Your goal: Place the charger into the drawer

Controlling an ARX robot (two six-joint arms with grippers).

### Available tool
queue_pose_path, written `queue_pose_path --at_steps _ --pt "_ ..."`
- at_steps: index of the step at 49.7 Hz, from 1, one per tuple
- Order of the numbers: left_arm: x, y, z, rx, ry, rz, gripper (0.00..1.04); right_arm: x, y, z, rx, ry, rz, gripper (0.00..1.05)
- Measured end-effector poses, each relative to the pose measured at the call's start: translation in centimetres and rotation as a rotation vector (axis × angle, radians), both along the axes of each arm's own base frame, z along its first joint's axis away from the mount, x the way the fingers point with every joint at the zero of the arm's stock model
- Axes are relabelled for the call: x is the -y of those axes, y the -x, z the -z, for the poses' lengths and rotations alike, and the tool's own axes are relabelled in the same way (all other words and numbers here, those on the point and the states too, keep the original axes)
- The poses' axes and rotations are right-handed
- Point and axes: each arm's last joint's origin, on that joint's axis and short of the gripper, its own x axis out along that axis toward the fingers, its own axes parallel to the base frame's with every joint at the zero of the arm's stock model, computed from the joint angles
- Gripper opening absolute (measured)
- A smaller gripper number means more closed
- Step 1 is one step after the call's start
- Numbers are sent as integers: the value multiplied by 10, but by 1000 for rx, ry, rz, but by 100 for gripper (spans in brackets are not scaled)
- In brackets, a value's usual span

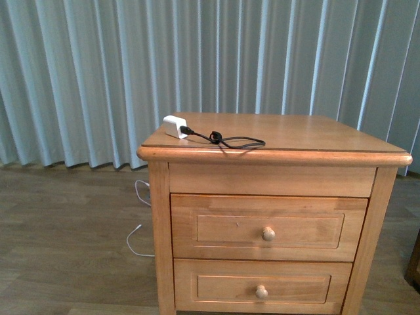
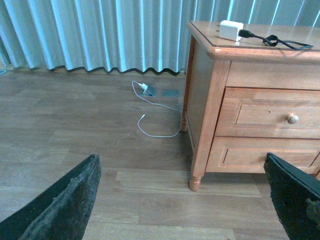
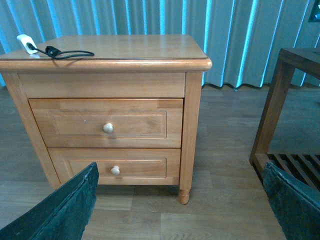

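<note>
Charger: I see it on the nightstand top, near the left edge, black cable looped beside.
Drawer: upper one, closed.
Left claw: wide, empty.
Right claw: wide, empty.

Front view: nightstand cut off at the bottom edge, so feet and the lower drawer base are out of frame. Drawer is closed, inside hidden; speck on its panel too small to ID. White floor cable – part of its loop is hidden behind the nightstand's left leg.

Left wrist view: nightstand's right side cut off; left gripper fingers only partly in frame.

Right wrist view: right gripper fingers likewise; side table at right cut by the edge.
</note>
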Motion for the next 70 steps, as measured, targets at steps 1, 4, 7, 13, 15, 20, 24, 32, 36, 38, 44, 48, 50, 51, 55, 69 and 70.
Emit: queue_pose_path --at_steps 1,4,7,13,15,20,24,32,36,38,44,48,50,51,55,69,70 --pt "0 0 0 0 0 0 99 0 0 0 0 0 0 97" --pt "0 0 0 0 0 0 99 0 0 0 0 0 0 97" --pt "0 0 0 0 0 0 99 0 0 0 0 0 0 97" --pt "0 0 0 0 0 0 99 0 0 0 0 0 0 97" --pt "0 0 0 0 0 0 99 0 0 0 0 0 0 97" --pt "0 0 0 0 0 0 99 0 0 0 0 0 0 97" --pt "0 0 0 0 0 0 99 0 0 0 0 0 0 97" --pt "0 0 0 0 0 0 99 0 0 0 0 0 0 97" --pt "0 0 0 0 0 0 99 0 0 0 0 0 0 97" --pt "0 0 0 0 0 0 99 0 0 0 0 0 0 97" --pt "0 0 0 0 0 0 99 0 0 0 0 0 0 97" --pt "0 0 0 0 0 0 99 0 0 0 0 0 0 97" --pt "0 0 0 0 0 0 99 0 0 2 -61 -2 41 97" --pt "0 0 0 0 0 0 99 -1 -1 4 -92 -1 58 97" --pt "0 0 0 0 0 0 99 -2 -5 8 -160 -13 63 97" --pt "0 0 0 0 0 0 99 -30 -52 -12 -222 -30 -40 97" --pt "0 0 0 0 0 0 99 -33 -57 -12 -225 -29 -48 97"
